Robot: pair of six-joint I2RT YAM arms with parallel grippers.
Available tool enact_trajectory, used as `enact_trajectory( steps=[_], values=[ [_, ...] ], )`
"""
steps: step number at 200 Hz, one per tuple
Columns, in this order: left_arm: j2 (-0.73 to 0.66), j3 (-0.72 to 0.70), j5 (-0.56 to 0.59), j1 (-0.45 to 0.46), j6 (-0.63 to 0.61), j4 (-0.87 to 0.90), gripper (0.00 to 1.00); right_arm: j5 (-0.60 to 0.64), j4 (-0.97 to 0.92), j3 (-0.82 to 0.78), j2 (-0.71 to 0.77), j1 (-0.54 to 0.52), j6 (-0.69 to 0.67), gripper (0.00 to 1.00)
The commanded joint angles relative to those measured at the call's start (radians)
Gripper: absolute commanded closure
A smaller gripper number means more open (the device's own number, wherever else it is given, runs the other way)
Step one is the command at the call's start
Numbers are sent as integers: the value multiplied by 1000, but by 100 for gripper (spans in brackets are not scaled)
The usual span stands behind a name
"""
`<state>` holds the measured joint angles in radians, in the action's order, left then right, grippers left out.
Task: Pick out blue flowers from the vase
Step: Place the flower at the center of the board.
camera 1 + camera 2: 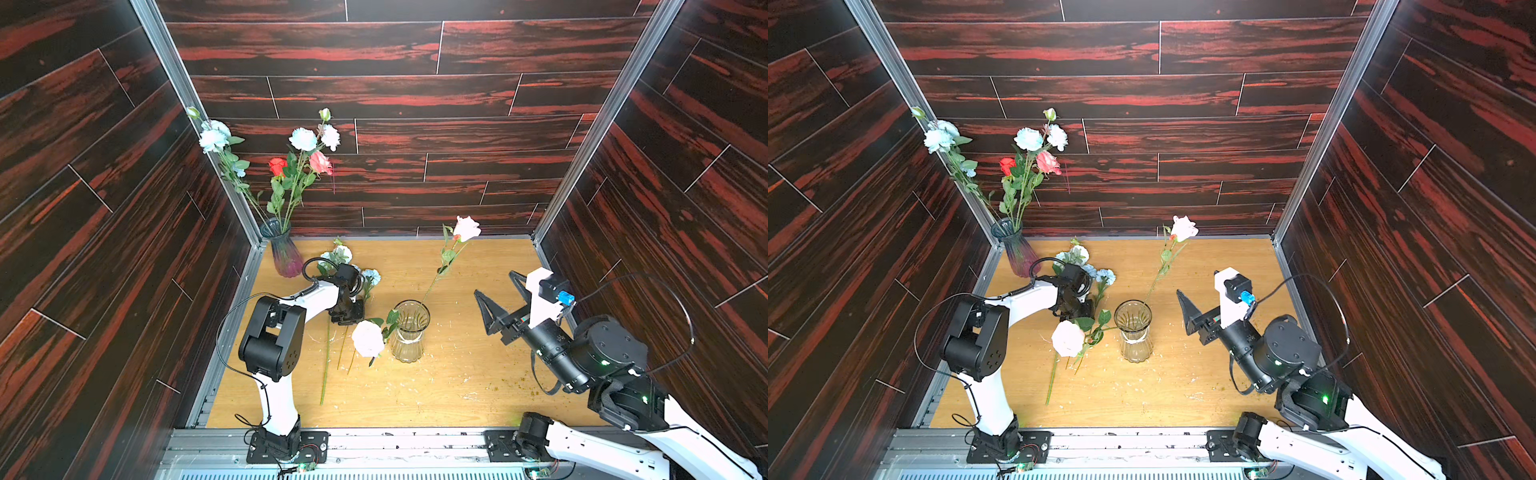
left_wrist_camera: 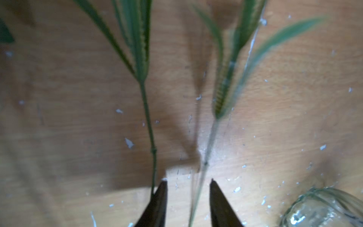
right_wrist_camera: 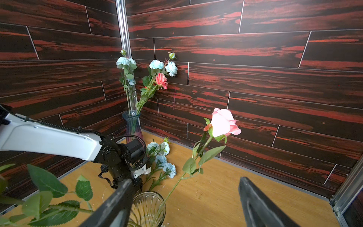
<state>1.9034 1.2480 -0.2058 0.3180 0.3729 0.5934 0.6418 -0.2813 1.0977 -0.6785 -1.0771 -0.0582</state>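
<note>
Blue flowers (image 1: 303, 138) stand in the dark tinted vase (image 1: 284, 253) at the back left corner, a second stem (image 1: 213, 137) leaning left. More blue flowers (image 1: 371, 276) lie on the table, their stalks (image 1: 326, 365) running toward the front. My left gripper (image 1: 347, 316) hangs low over those stalks. In the left wrist view its jaws (image 2: 188, 180) stand apart with a thin blurred stalk (image 2: 204, 173) loose between them; another stalk (image 2: 149, 125) passes outside one finger. My right gripper (image 1: 494, 284) is wide open and empty, in the air right of the clear vase (image 1: 409, 332).
A red rose (image 1: 277, 165) and a pink rose (image 1: 321, 162) share the tinted vase. The clear vase holds a tall pink rose (image 1: 466, 227) and a pale rose (image 1: 368, 337) drooping over its left side. Dark walls close in on three sides.
</note>
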Motion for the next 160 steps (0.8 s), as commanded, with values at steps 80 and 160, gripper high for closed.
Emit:
enact_trajectory(
  steps=[80, 160],
  values=[
    [-591, -372, 293, 90, 192, -624, 56, -167, -298, 181, -289, -2, 69, 17],
    [-851, -731, 348, 104, 74, -965, 43, -283, -507, 213, -442, -3, 97, 24]
  ],
)
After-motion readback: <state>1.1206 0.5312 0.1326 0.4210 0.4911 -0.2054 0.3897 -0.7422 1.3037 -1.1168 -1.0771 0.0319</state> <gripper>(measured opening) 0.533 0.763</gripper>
